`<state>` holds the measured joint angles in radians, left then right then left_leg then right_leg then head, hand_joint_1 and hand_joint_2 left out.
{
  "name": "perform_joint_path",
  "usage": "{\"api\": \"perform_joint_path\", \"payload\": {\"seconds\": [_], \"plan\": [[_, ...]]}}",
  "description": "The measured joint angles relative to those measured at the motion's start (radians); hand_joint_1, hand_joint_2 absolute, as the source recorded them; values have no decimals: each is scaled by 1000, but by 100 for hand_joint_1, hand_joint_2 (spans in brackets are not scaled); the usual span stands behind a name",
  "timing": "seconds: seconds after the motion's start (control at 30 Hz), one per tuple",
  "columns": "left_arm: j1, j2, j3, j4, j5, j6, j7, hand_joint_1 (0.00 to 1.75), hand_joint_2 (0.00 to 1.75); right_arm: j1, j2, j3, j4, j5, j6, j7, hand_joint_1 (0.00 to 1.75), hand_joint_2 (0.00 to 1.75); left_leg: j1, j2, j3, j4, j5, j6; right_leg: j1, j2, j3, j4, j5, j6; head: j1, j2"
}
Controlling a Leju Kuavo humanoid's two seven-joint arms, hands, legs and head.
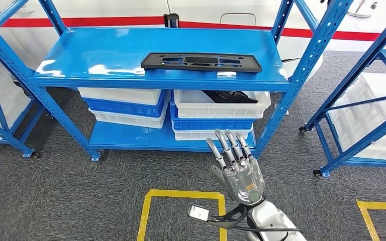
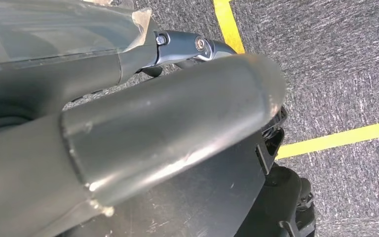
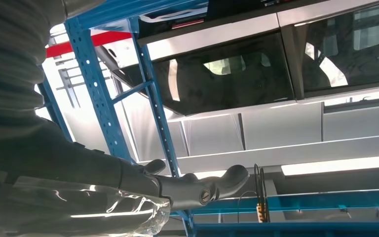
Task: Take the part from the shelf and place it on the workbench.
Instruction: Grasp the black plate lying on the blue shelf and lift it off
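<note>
Right robot hand (image 1: 236,163) is raised in the head view with its fingers spread and nothing in them, hanging well short of the blue shelf (image 1: 105,60) and lower than its top board. The part (image 1: 201,62), a long flat black plate with cut-outs, lies on that top board toward the shelf's right end, its long side running along the front edge. White bins (image 1: 221,105) sit stacked on the shelf's lower level, under the part, and yellow floor tape (image 1: 181,196) marks a box in front of the shelf.

From the left wrist view, grey carpet and yellow tape show past the dark shapes close to the lens; whether the left robot hand is spread or closed I cannot tell.

From the right wrist view, a dark jointed digit and clear plastic cover sit before a blue shelf upright (image 3: 96,94).

My judgement: the reach has barely started. Lift the hand above the shelf's top board, come in over the front edge, and take the plate by its near long edge close to the middle, so it stays level and does not swing against the right-hand upright.
</note>
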<state>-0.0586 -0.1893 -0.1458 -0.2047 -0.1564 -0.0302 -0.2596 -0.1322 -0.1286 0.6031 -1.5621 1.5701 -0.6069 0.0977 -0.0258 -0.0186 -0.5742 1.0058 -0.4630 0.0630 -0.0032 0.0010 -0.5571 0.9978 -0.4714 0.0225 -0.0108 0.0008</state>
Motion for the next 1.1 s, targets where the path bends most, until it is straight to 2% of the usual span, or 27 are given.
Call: {"api": "perform_joint_path", "payload": {"seconds": [0.4,0.77,0.9,0.97,1.03,1.1], "plan": [[0,0,0,0,0,1,0,0,0,0,0,0,0,0,0,0,0,175,6,1,1,-3,2,-12,5,0,0,1,-1,-2,0,0],[0,0,0,0,3,-10,-3,0,0,-1,1,0,0,0,0,0,0,175,-1,0,1,-3,2,-12,3,0,-1,1,-1,-2,0,0],[0,1,0,0,6,-11,-3,0,0,-1,3,0,0,-2,0,-2,0,175,-6,-1,-1,3,-2,-2,-6,0,1,-4,2,3,0,0],[0,0,-1,0,8,-11,-3,0,0,-3,4,0,0,-4,0,-4,0,175,-1,0,4,-9,4,4,-5,0,-1,1,-1,6,0,0],[-1,-1,-1,0,9,-11,-4,0,0,-5,4,0,0,-7,0,-4,0,175,5,3,12,-23,12,13,-3,0,-27,54,-29,3,2,0],[-1,-1,-1,0,9,-11,-4,0,0,-6,4,0,1,-12,0,-5,0,175,7,5,13,-27,15,16,-6,0,-88,181,-84,-2,4,0]]}}
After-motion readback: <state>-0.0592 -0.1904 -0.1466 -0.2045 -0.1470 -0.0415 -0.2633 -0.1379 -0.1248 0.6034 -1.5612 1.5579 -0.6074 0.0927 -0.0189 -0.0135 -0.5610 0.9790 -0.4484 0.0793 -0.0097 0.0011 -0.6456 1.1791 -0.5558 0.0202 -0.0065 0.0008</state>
